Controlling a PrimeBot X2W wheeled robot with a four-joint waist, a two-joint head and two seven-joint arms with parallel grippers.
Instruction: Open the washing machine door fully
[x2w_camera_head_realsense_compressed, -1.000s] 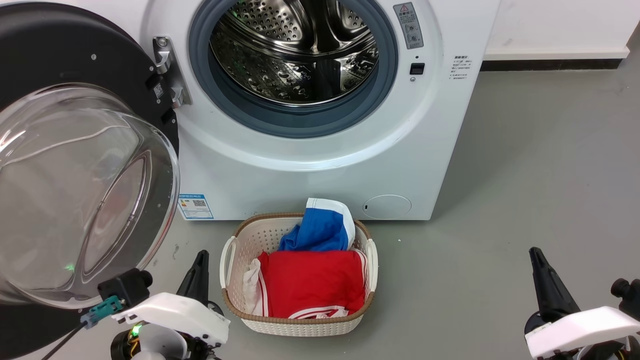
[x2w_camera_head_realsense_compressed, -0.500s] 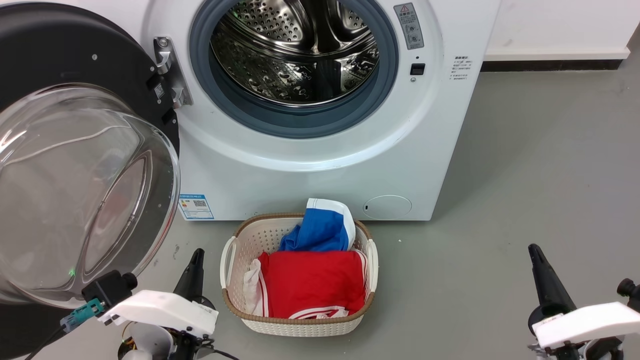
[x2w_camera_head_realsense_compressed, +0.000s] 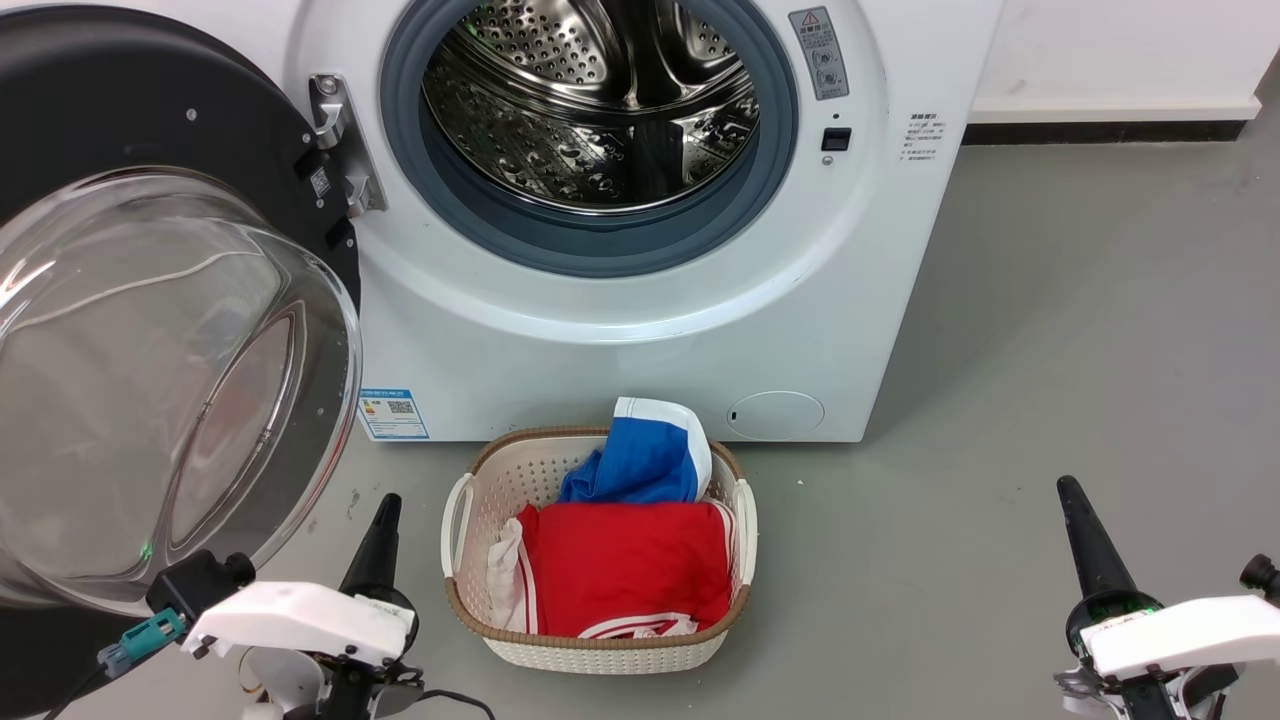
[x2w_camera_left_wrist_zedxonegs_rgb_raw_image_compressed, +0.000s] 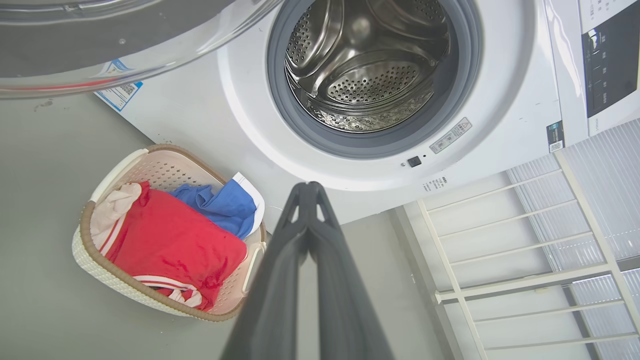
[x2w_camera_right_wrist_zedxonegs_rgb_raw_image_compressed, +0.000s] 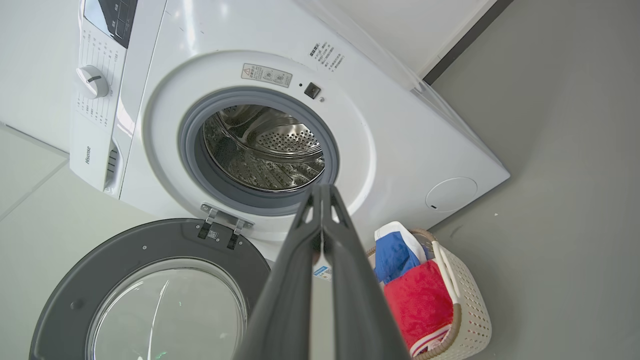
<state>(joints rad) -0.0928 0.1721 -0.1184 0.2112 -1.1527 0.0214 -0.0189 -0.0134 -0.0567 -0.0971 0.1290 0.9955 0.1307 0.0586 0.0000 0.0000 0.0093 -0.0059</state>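
Two grippers in frame, neither touching anything. Positions are referenced to the washing machine (x2w_camera_head_realsense_compressed: 640, 330), a white front-loader.

Left of the machine's opening: the washing machine door (x2w_camera_head_realsense_compressed: 140, 110), a black disc, stands wide open on the hinge (x2w_camera_head_realsense_compressed: 335, 140) fixed at the opening's left edge. Its inner side faces the head camera, with the clear glass window (x2w_camera_head_realsense_compressed: 150, 390) bulging outward. In the right wrist view the door (x2w_camera_right_wrist_zedxonegs_rgb_raw_image_compressed: 125, 250) is clear of the opening, joined to the machine at the hinge only.

Before the machine's lower left corner, below the blue label sticker (x2w_camera_head_realsense_compressed: 393, 413): left gripper (x2w_camera_head_realsense_compressed: 385, 510). The fingers are pressed together at the tips with nothing between them, confirmed in the left wrist view (x2w_camera_left_wrist_zedxonegs_rgb_raw_image_compressed: 308, 190). The finger is clear of the glass.

Before the machine's centre, close to its base: basket (x2w_camera_head_realsense_compressed: 600, 652) on the floor (x2w_camera_head_realsense_compressed: 1050, 350). It holds a red garment (x2w_camera_head_realsense_compressed: 620, 570), with a blue garment (x2w_camera_head_realsense_compressed: 640, 460) on the side nearer the machine.

Machine front: steel perforated drum (x2w_camera_head_realsense_compressed: 600, 110) exposed, grey gasket (x2w_camera_head_realsense_compressed: 560, 240) around it. Filter cap (x2w_camera_head_realsense_compressed: 775, 414) low on the right.

Right of the machine, over bare floor and well apart from it: right gripper (x2w_camera_head_realsense_compressed: 1072, 495). Fingers are together and empty, confirmed in the right wrist view (x2w_camera_right_wrist_zedxonegs_rgb_raw_image_compressed: 324, 192).
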